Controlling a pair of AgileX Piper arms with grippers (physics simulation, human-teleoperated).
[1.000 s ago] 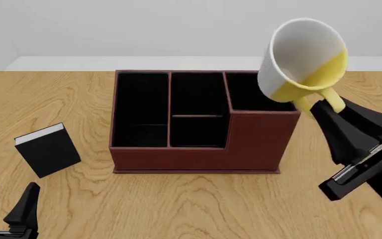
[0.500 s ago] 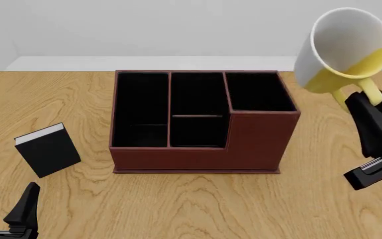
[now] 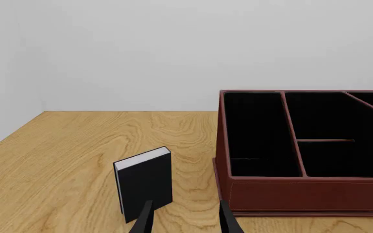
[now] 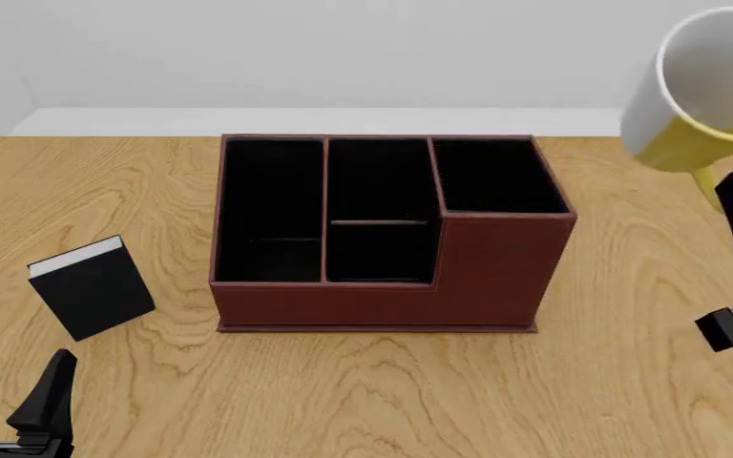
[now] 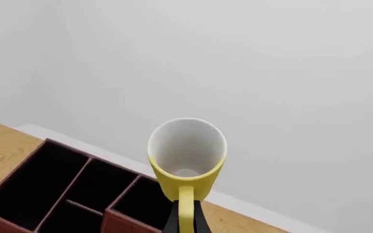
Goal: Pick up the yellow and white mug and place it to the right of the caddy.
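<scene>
yellow and white mug (image 4: 704, 91) is up in the air at the far right edge of the front view, tipped so its white inside faces the camera, well clear of the table (image 4: 341, 401). the right gripper (image 5: 185, 221) has it by the yellow loop handle (image 5: 185, 208), fingers pinched tight on either side of it in the right wrist view. in the front view only a black chunk of that arm shows below the mug, cut off by the edge of the picture.

the caddy (image 4: 392, 239) sits mid-table, reddish-brown outside, black-lined compartments, with the taller corner section on its right side nearest the mug. the mug hangs to the right of it and higher than its rim, not touching it. in the right wrist view the caddy's compartments lie below and off to one side of the mug, so nothing sits between the mug and the wood on that side as far as i can see.

over on the left there's a small black book (image 4: 92, 286) with white pages standing upright, well apart from the caddy. the left gripper (image 4: 10, 391) sits low at the near left corner, fingers spread with a gap between them and nothing held, and the left wrist view looks out past the fingertips (image 3: 144, 221) toward the book and the caddy's left end.
</scene>
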